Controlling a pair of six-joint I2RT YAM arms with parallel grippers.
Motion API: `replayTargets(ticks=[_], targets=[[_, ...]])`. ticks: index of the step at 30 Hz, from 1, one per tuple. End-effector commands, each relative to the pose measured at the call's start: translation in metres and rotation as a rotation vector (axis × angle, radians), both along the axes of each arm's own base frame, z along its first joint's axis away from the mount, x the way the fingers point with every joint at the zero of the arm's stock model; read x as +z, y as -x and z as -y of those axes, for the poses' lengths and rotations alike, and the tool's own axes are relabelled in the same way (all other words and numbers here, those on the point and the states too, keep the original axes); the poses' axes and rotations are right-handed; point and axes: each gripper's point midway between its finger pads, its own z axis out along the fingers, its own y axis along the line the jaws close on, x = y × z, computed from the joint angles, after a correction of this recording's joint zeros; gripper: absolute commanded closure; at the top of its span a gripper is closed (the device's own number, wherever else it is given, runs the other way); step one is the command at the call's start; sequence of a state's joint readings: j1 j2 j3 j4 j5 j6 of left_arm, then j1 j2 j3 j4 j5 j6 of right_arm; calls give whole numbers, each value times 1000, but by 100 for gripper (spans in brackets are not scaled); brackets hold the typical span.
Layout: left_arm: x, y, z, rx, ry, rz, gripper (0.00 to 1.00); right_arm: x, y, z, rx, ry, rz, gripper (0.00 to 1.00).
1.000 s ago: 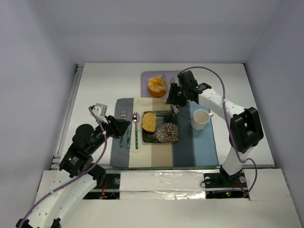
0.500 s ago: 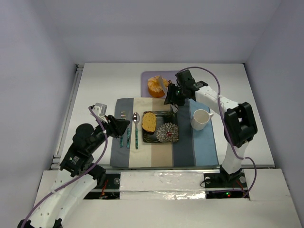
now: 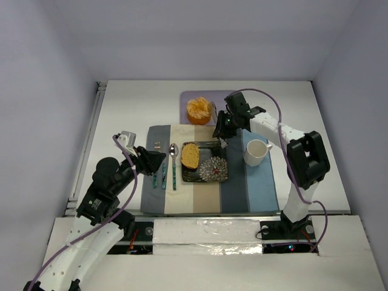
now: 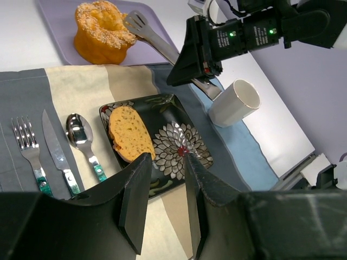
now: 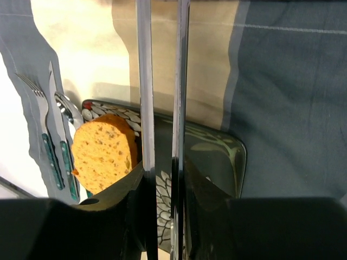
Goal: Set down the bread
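**Bread on the plate, tongs in the right gripper**

From the overhead camera I see the bread [image 3: 190, 156] lying flat on the left half of the black floral plate [image 3: 213, 170]. Its browner crust edge faces the cutlery. The plate sits in the middle of the striped placemat [image 3: 257, 188] on the white table [image 3: 121, 109].

The right gripper [image 3: 220, 127] hangs over the far edge of the placemat, between the plate and the lavender tray [image 3: 185, 100]. Its jaws are clamped on a pair of metal tongs [image 4: 157, 40], gripping them partway along. In the left wrist view the tongs' scalloped tip reaches over the tray and sits right against the round, seed-topped bread; I cannot tell whether they touch. The other end of the tongs points toward the white mug [image 4: 236, 103], which stands on the blue stripe to the right of the plate. In the right wrist view the two tong arms run side by side with a narrow gap between them, crossing the frame just right of the bread.

The left gripper [image 4: 166, 158] hovers above the near-left part of the placemat, well apart from the bread. Its jaws are parted a moderate way with nothing between them. Through the gap I see the plate's flower pattern.

Left of the plate the fork [image 4: 24, 143], knife [image 4: 54, 151] and spoon [image 4: 81, 135] lie parallel on the mat, the spoon closest to the plate.
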State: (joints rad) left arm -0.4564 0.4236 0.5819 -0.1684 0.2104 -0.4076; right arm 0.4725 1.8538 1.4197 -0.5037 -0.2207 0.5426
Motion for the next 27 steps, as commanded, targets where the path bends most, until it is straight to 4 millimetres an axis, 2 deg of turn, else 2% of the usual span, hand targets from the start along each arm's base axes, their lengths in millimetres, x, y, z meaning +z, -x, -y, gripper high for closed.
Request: replayTargets(ticks=[1, 2, 3, 6, 7, 9, 10, 12, 13, 14, 15, 16, 17, 19, 21, 22, 23, 24, 26, 27], targets=[[6, -4, 1, -5, 7, 36, 72, 41, -5, -3, -8, -64, 110, 82], [5, -4, 1, -5, 3, 33, 72, 43, -4, -3, -12, -70, 116, 85], [6, -4, 1, -5, 7, 36, 72, 56, -4, -2, -17, -88, 148, 86], [5, -4, 1, -5, 5, 33, 72, 78, -2, -5, -19, -139, 190, 86], [5, -5, 1, -5, 5, 33, 72, 93, 2, -5, -16, -164, 215, 86], [5, -4, 1, -5, 5, 33, 72, 107, 7, -4, -11, -186, 235, 86], [5, -4, 1, -5, 5, 33, 72, 120, 13, -3, -5, -205, 255, 86], [5, -5, 1, -3, 4, 32, 72, 125, 22, -1, 4, -216, 252, 86], [5, -5, 1, -5, 5, 33, 72, 118, 30, 1, 7, -214, 232, 85], [5, -5, 1, -3, 4, 32, 72, 126, 39, 4, 17, -230, 245, 86], [5, -5, 1, -5, 5, 32, 72, 125, 46, 6, 19, -231, 237, 85], [5, -5, 1, -3, 4, 32, 72, 111, 57, 11, 17, -221, 203, 86], [4, -5, 1, -5, 4, 30, 72, 120, 69, 14, 29, -244, 217, 86], [4, -5, 2, -5, 4, 30, 72, 115, 89, 17, 45, -250, 197, 86], [3, -7, 1, -2, 1, 27, 72, 93, 121, 24, 50, -227, 140, 85], [4, -6, 1, -2, 2, 28, 72, 100, 127, 23, 58, -238, 150, 85], [4, -6, 2, -10, 2, 29, 72, 84, 141, 27, 58, -219, 106, 85], [3, -6, 3, -15, 0, 27, 72, 89, 155, 27, 76, -231, 117, 85], [3, -8, 2, -12, -1, 26, 73, 84, 169, 30, 66, -230, 98, 85], [3, -8, 3, -15, -2, 26, 73, 80, 184, 31, 84, -226, 82, 85]])
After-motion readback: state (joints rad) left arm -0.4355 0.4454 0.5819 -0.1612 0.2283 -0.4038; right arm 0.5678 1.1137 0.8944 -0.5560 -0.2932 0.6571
